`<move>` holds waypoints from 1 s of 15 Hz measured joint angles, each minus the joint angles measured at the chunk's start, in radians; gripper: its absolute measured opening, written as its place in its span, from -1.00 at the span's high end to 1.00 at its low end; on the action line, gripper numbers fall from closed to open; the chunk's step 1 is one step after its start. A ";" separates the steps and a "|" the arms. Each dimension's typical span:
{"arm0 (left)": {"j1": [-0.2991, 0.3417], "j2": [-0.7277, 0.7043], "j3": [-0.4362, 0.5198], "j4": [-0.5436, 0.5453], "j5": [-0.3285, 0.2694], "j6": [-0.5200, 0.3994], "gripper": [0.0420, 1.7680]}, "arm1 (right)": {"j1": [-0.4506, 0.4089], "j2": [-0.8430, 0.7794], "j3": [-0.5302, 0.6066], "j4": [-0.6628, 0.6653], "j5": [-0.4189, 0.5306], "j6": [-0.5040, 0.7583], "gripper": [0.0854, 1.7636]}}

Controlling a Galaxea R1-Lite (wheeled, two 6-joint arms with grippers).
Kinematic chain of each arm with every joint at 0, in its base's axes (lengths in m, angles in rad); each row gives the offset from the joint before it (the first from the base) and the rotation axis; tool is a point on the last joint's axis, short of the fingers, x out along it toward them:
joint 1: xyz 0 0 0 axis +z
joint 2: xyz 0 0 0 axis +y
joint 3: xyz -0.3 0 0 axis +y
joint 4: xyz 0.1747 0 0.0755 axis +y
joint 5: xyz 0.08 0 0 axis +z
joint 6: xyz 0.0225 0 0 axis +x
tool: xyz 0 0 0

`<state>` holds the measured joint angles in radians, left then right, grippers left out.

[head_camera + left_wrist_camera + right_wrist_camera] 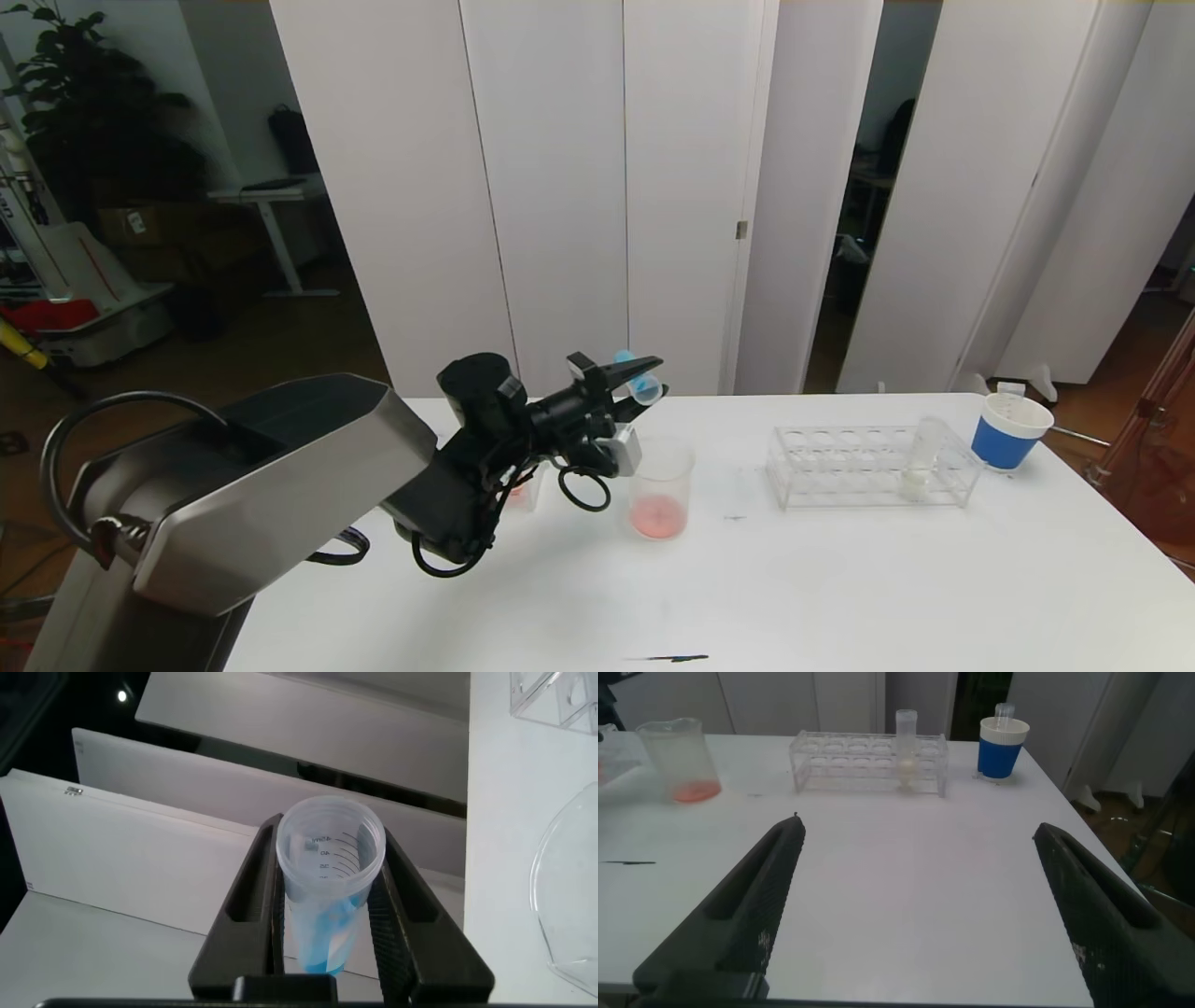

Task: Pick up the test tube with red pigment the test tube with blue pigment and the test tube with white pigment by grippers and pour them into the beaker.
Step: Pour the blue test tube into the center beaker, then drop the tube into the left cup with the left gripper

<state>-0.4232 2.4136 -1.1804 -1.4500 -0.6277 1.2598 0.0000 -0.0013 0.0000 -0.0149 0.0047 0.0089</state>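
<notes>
The test tube with blue pigment (331, 891) carries a printed scale; only "0A"-like marks show, not clearly legible

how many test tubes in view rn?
2, maybe 3. The blue one is gripped in the left hand above the beaker; the white one stands in the rack. Something tube-like sticks out of the paper cup.

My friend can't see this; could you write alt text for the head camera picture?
The left gripper holds the blue tube tilted above the beaker, which has pink liquid. To the right, a rack holds the white tube.
</notes>
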 joint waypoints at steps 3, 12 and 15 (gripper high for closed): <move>0.000 0.009 -0.010 -0.003 -0.004 0.025 0.35 | 0.000 0.000 0.000 0.000 0.000 0.000 -0.99; 0.005 0.015 -0.019 -0.011 0.013 0.122 0.35 | 0.000 0.000 0.000 0.000 0.000 0.000 -0.99; 0.006 0.016 -0.021 -0.016 0.014 0.139 0.35 | 0.000 0.000 0.000 0.000 0.000 0.001 -0.99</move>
<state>-0.4170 2.4298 -1.2011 -1.4664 -0.6138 1.3983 0.0000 -0.0013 0.0000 -0.0149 0.0043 0.0096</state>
